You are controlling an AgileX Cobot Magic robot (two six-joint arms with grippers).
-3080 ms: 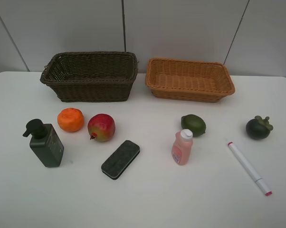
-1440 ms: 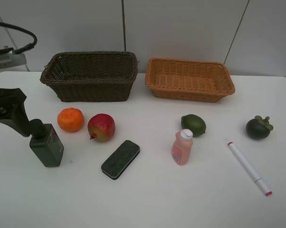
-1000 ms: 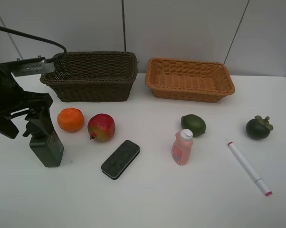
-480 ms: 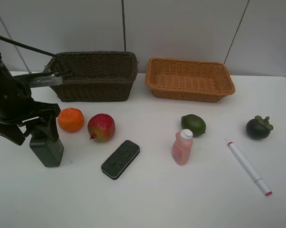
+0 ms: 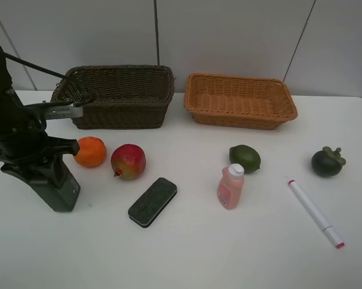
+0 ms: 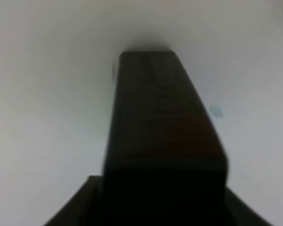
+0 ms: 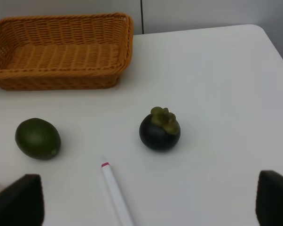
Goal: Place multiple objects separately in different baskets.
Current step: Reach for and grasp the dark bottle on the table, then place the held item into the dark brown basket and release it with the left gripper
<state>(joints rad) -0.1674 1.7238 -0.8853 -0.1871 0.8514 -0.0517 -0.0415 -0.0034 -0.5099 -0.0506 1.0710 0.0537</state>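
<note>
Clamping the pump bottle [image 5: 65, 191], the left claw [image 5: 49, 167] stands outside the dark basket [image 5: 118, 113]; right claw [image 7: 148, 205] gapes wide.

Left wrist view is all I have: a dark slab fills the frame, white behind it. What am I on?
Observer: The dark green pump bottle. The left gripper sits around its body, jaws shut on it.
Operator: Lifted?
Observer: No, it stands upright on the table.
Operator: Nearest basket?
Observer: The dark brown basket, behind the bottle and past the orange.
</note>
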